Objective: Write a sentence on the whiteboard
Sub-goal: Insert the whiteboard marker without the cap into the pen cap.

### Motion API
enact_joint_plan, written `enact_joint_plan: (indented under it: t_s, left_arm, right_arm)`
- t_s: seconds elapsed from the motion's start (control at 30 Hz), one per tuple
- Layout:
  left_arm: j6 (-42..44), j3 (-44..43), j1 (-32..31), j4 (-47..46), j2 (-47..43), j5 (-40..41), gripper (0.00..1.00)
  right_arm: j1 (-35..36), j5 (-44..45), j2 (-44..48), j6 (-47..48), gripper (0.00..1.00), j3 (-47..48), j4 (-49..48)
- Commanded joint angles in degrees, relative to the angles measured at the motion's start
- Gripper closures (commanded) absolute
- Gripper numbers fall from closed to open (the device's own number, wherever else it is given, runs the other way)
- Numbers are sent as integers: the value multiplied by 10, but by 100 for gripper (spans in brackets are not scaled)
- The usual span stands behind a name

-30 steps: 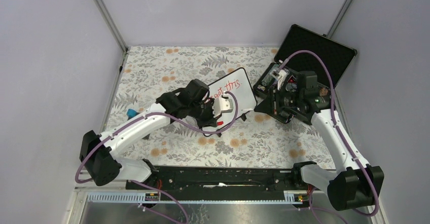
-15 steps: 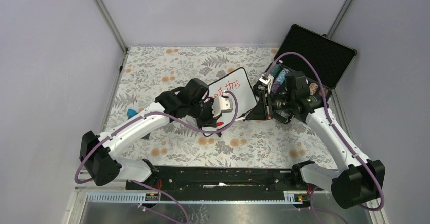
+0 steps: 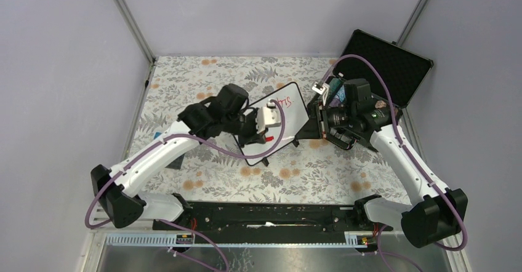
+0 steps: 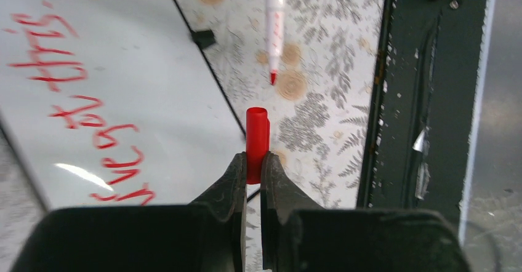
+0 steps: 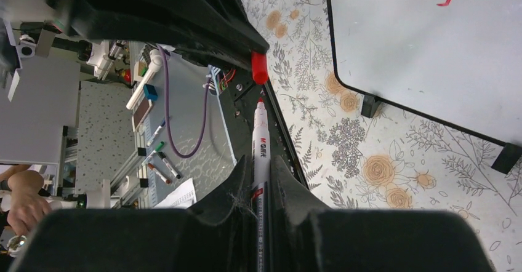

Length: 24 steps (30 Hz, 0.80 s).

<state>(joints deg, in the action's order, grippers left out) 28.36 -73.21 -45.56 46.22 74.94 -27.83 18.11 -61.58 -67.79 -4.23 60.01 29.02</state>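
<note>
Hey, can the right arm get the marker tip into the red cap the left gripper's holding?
Probably yes. The right gripper holds the marker with its tip pointing at the open end of the cap, pinched in the left gripper. Nothing lies between them; the tip sits slightly off line.

A black hinged case point(image 3: 400, 60) lies open at the floral worktop's point(image 3: 203, 81) far right corner; a red-tipped marker point(image 4: 274, 7) faces a red cap point(image 4: 257, 138)

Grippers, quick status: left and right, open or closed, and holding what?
Left gripper: closed on the red marker cap.
Right gripper: closed on the uncapped marker, its tip pointing toward the cap.
</note>
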Motion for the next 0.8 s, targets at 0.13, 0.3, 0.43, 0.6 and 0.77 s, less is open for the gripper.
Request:
enact_joint_plan:
  t_s: [0.13,0.3,0.43,0.6,0.77]
  left_arm:
    - [20,-45,22,-2,-46,19,100]
    - [22,-19,22,-3,-65,3,100]
    - [28,-23,21,5,-61,-25,100]
    - [34,-24,22,7,-56,-50,100]
    - [35,-20,22,7,-53,-60,100]
  right_arm:
    - [5,-4,14,-29,100,46,-25]
    - [10,-1,12,-43,100,35,-31]
    - [17,3,11,-57,100,32,-47]
    - [23,-1,3,-66,100,41,-55]
    - [28,-12,1,-74,100,44,-62]
